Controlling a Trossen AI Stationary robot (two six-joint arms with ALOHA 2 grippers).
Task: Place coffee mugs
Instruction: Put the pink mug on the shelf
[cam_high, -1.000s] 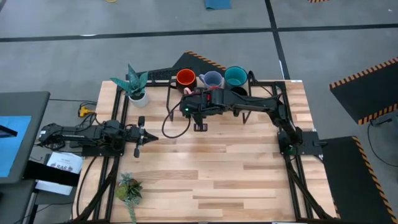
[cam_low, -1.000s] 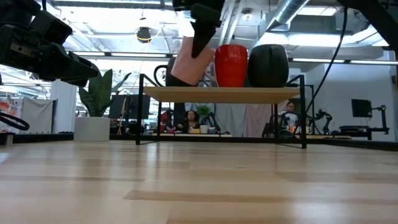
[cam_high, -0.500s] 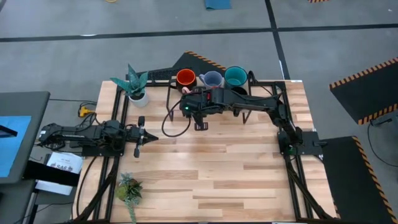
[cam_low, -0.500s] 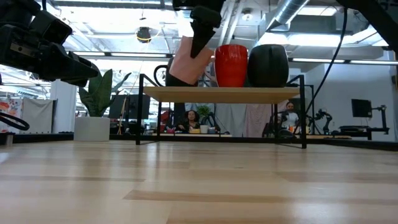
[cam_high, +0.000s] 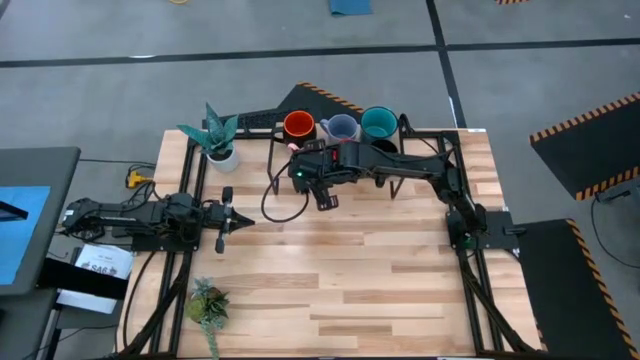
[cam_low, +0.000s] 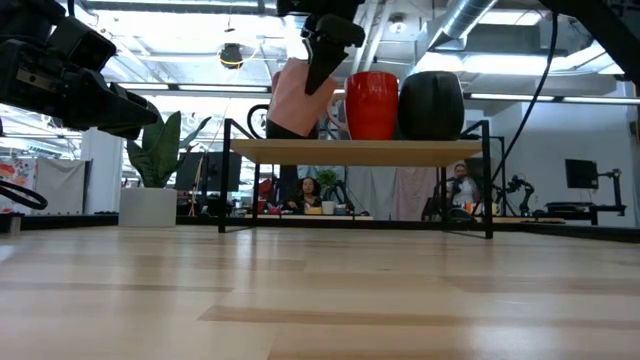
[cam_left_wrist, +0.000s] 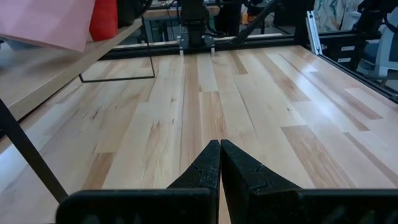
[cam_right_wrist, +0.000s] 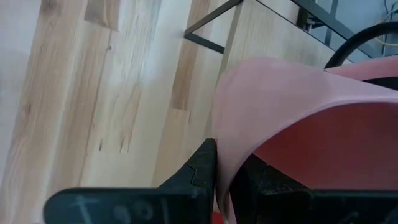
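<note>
The pink mug (cam_low: 300, 98) hangs tilted in my right gripper (cam_low: 325, 50) above the left end of the wooden shelf (cam_low: 400, 150). Whether its base touches the shelf, I cannot tell. The red mug (cam_low: 372, 105) and the black mug (cam_low: 431, 105) stand upright on the shelf beside it. Behind them stand the orange-inside mug (cam_high: 298, 125), the grey-blue mug (cam_high: 342, 127) and the teal mug (cam_high: 378, 122). In the high view my right gripper (cam_high: 322, 168) covers the pink mug. My left gripper (cam_left_wrist: 220, 155) is shut and waits above the table's left side (cam_high: 243, 222). My right gripper (cam_right_wrist: 224, 158) pinches the pink mug's wall at the rim (cam_right_wrist: 219, 146), with one finger (cam_right_wrist: 200, 168) outside and the other finger (cam_right_wrist: 264, 180) inside. The fingers come from above, slanting down. The mug hangs tilted below them over the shelf's left end.
A white plant pot (cam_high: 222, 152) stands on the table left of the shelf, and a small plant (cam_high: 207, 305) lies near the left front corner. The shelf's black frame (cam_low: 225, 175) stands along the far edge. Bare wooden table (cam_high: 380, 270) spreads in front of the shelf.
My right gripper has turned slightly over the shelf's left end, and the pink mug in it has come a little more upright. The other mugs have stayed in place.
</note>
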